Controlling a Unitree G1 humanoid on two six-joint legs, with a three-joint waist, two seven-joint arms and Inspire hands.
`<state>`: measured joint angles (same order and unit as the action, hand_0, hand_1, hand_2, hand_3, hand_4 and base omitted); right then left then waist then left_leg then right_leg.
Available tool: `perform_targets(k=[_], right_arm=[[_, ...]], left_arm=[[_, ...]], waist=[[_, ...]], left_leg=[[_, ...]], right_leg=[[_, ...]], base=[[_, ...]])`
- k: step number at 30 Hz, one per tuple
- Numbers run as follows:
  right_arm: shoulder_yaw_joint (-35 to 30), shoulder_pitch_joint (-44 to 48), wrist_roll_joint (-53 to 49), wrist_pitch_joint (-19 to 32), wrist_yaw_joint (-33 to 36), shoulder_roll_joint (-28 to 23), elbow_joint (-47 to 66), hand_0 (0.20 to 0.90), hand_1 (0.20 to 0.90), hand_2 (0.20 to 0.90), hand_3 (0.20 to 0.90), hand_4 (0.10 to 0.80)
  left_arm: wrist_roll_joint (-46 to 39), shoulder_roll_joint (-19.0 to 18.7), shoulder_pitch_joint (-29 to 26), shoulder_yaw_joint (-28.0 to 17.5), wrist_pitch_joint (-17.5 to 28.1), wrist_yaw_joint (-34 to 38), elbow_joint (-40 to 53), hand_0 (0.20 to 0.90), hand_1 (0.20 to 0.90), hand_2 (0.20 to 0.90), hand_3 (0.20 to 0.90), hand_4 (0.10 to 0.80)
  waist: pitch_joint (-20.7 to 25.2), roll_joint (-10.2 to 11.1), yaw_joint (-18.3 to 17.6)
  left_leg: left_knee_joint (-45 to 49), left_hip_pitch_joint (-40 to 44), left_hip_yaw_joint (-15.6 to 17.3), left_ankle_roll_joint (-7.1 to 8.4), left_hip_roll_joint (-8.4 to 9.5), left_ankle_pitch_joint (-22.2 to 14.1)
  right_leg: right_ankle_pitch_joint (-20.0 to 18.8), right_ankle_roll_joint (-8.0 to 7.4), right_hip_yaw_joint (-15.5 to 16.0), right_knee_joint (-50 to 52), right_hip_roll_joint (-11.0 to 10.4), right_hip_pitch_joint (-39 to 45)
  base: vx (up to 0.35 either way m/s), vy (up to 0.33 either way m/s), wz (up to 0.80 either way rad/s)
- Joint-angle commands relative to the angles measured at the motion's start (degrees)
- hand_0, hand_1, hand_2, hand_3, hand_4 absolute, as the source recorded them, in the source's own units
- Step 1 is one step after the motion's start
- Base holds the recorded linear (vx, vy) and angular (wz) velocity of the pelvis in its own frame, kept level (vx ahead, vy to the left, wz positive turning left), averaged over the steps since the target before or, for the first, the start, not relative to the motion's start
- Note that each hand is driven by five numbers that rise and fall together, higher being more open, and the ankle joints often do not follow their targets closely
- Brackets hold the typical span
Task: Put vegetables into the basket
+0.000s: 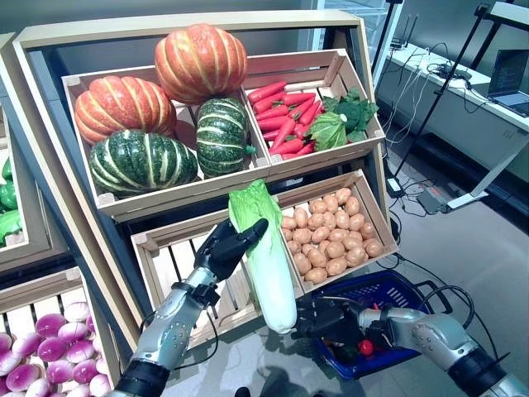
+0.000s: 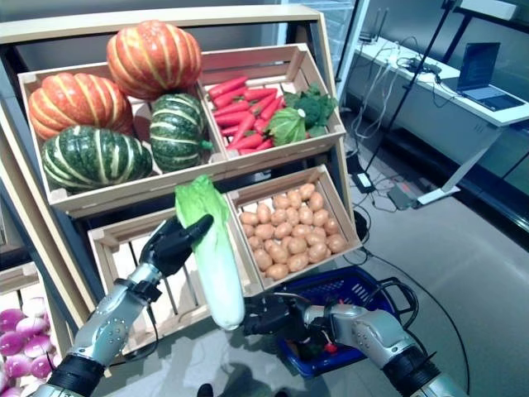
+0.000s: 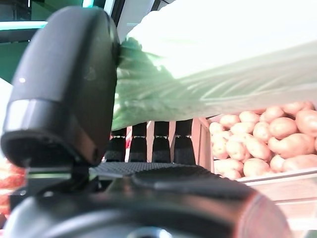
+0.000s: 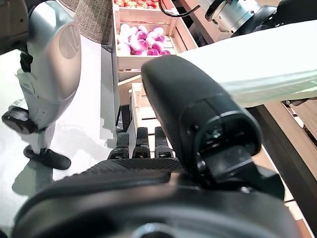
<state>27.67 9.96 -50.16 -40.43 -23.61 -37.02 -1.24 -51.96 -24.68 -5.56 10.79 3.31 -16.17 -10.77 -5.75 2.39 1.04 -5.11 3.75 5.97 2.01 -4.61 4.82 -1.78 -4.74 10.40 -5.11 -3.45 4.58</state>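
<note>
Wooden produce stand point(image 1: 50, 124) filling most of the head views, slatted crates set in it; no legible writing anywhere on it. Upper left crate point(image 1: 83, 124) of the stand: two orange pumpkins point(image 1: 201, 62) and two dark green striped ones point(image 1: 140, 161). Upper right crate: red carrots point(image 1: 283, 116) packed beside leafy greens point(image 1: 339, 120). Lower right crate point(image 1: 376, 219): potatoes point(image 1: 331, 236) heaped together. Lower left crate point(image 1: 178, 265): bare slats showing. Further crate to the stand's lower left: purple-and-white turnips point(image 1: 45, 356), possibly radishes, hard to tell at that edge.

Napa cabbage point(image 1: 266, 256) in the air in front of the stand's lower crates, leafy green end up, white stem end down. Left hand point(image 1: 227, 248) wrapped around the cabbage's green upper part, thumb on one side and fingers curled behind. Blue plastic basket point(image 1: 388, 289) with black handles down on the floor at the stand's lower right corner, something small and red plus a bit of green inside. Right hand point(image 1: 331, 318) at the basket's near rim, just beside the cabbage's white end; its fingers open, not gripping the handle.
</note>
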Motion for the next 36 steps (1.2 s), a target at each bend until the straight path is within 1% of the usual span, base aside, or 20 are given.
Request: perform_targets(k=[1,3,9,11,17,24,33,36], right_arm=[[-5.33,11.08,-16.4,7.43,-2.26,8.2,8.81,0.9,0.9,0.9,0.9,0.8],[-5.98,11.36,-18.49,8.16,0.19,9.54,8.95,0.9,0.9,0.9,0.9,0.8],[-6.23,11.61,-19.97,9.18,4.29,12.84,8.25,0.9,0.9,0.9,0.9,0.8],[-6.2,11.68,-21.07,9.27,6.23,13.83,8.32,0.9,0.9,0.9,0.9,0.8],[-6.0,12.11,-21.63,10.29,8.89,16.26,6.98,0.9,0.9,0.9,0.9,0.8],[-5.74,12.5,-20.82,9.7,9.29,17.1,6.04,0.9,0.9,0.9,0.9,0.8],[-5.54,13.45,-20.77,11.17,8.97,17.42,5.22,0.9,0.9,0.9,0.9,0.8],[-5.65,13.81,-21.34,11.56,9.18,17.28,5.6,0.9,0.9,0.9,0.9,0.8]], left_arm=[[0.72,1.99,-6.68,5.75,3.42,-4.85,-3.31,0.3,0.3,0.3,0.3,0.4],[0.6,2.41,-6.68,5.8,3.61,-5.33,-3.64,0.3,0.3,0.3,0.3,0.4],[-0.87,3.47,-7.02,5.93,4.79,-5.48,-3.95,0.3,0.3,0.3,0.3,0.4],[-0.05,4.01,-7.25,6.1,4.56,-5.49,-3.68,0.3,0.3,0.3,0.3,0.4],[0.43,4.25,-7.84,7.16,3.38,-5.88,-3.7,0.3,0.3,0.3,0.3,0.4],[2.78,4.22,-7.82,8.64,1.85,-7.13,-3.98,0.3,0.3,0.3,0.3,0.4],[4.68,3.76,-8.58,10.2,0.17,-6.76,-3.23,0.3,0.3,0.3,0.3,0.4],[5.25,3.46,-8.56,10.82,0.23,-6.75,-3.62,0.3,0.3,0.3,0.3,0.4]], waist=[[2.65,1.54,-0.06],[2.64,1.52,-0.08],[2.78,1.46,-0.12],[2.72,1.44,-0.1],[2.69,1.41,0.05],[2.78,1.37,0.06],[2.6,1.33,-0.02],[2.54,1.28,-0.03]], left_leg=[[0.11,1.24,-1.39,2.54,-0.77,-4.56],[0.11,1.21,-1.47,2.53,-0.75,-4.61],[0.11,1.19,-1.25,2.45,-0.85,-4.72],[0.11,1.18,-1.2,2.44,-0.86,-4.72],[0.11,1.13,-1.19,2.39,-0.9,-4.77],[0.11,1.11,-1.2,2.23,-0.72,-4.92],[0.11,1.16,-1.12,2.09,-0.68,-5.0],[0.11,1.22,-1.08,2.12,-0.73,-5.02]], right_leg=[[-1.61,-3.3,0.4,0.11,-3.71,0.8],[-1.58,-3.23,0.41,0.11,-3.67,0.81],[-1.54,-3.25,0.33,0.11,-3.81,0.66],[-1.59,-3.26,0.3,0.11,-3.89,0.61],[-1.55,-3.29,0.48,0.11,-4.05,0.62],[-1.48,-3.34,0.29,0.11,-4.15,0.53],[-1.4,-3.37,-0.03,0.11,-4.05,0.54],[-1.42,-3.41,-0.01,0.11,-4.1,0.57]], base=[[-0.008,-0.002,-0.05],[-0.001,0.0,-0.02],[0.0,0.0,0.0],[0.0,0.0,0.0],[0.0,0.0,0.0],[0.0,0.0,0.0],[0.0,0.0,0.0],[0.0,0.0,0.0]])
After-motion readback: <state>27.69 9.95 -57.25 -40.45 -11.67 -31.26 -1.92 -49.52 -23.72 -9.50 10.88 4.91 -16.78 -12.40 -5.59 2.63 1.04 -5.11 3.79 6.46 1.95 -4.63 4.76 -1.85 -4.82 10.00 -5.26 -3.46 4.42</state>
